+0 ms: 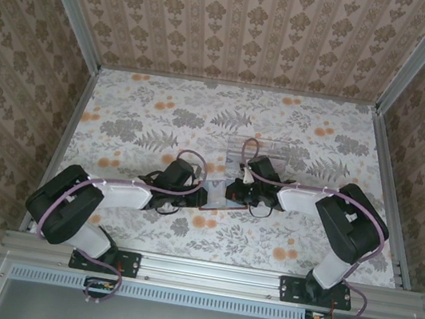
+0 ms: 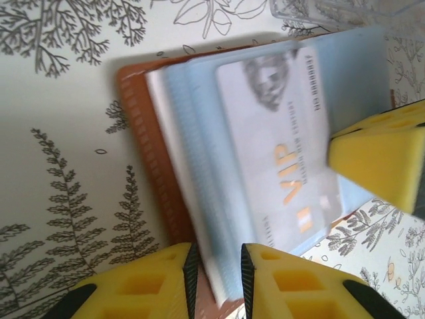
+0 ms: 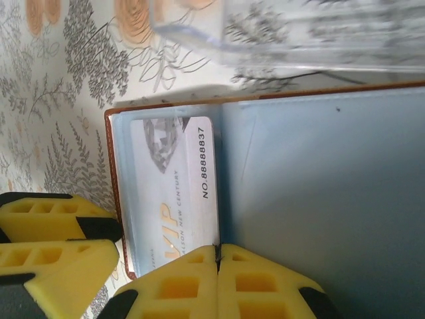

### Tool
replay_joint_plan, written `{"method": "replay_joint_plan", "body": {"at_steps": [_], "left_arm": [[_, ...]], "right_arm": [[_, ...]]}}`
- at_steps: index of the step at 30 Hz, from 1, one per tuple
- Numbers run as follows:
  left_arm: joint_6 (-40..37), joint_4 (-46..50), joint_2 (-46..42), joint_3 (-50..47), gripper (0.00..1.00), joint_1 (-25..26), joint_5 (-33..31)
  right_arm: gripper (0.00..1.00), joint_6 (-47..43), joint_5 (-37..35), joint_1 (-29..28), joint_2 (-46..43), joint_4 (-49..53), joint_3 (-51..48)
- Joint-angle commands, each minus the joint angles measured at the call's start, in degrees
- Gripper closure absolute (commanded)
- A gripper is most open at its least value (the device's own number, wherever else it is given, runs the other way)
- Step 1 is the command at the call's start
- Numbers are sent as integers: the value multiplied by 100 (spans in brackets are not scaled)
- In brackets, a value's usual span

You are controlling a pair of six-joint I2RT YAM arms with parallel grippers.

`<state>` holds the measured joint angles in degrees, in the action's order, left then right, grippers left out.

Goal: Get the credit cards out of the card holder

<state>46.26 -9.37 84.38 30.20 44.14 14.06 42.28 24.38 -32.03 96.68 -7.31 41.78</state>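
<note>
The card holder (image 2: pixel 143 146) lies open on the flowered table, brown outside with grey-blue pockets (image 3: pixel 319 186); from above it sits between the two arms (image 1: pixel 218 202). A white credit card (image 2: pixel 279 153) printed VIP sticks partly out of a pocket. My left gripper (image 2: pixel 216 279) has its jaws close on either side of the holder's pocket layers at the near edge. Shut on the long edge of the credit card (image 3: pixel 172 186) near a corner is my right gripper (image 3: pixel 218 256). Its yellow finger (image 2: pixel 382 163) shows in the left wrist view.
A clear plastic tray (image 1: pixel 260 152) stands just beyond the card holder, its rim close in both wrist views (image 3: pixel 299 33). The two grippers are nearly touching over the holder (image 1: pixel 223 194). Open tabletop lies to the left and right; patterned walls enclose the table.
</note>
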Motion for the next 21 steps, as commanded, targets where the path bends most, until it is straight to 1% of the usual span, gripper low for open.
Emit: {"method": "replay_joint_plan", "body": {"at_steps": [1,4,9,15,16,19,21], "left_arm": [[30,73,52,-24,74,-46,61],[33,85,35,-22,74,-46,70],[21,105,-40,70,73,-46,129],[-195,433,-117,560,74,-4,123],[-224,470,-87,659,76,6,114],[-273,480,146,906,88,24,144],[-279,461,369,1046,90,41,188]], "right_arm": [[100,67,92,197,-220,-16,-199],[100,52,137,332,-354,-21,-328],[100,23,316,343,-406,-94,-401],[100,69,339,316,-286,-205,-414],[100,78,340,299,-269,-214,-403],[100,81,323,268,-247,-235,-390],[100,83,306,258,-221,-242,-390]]}}
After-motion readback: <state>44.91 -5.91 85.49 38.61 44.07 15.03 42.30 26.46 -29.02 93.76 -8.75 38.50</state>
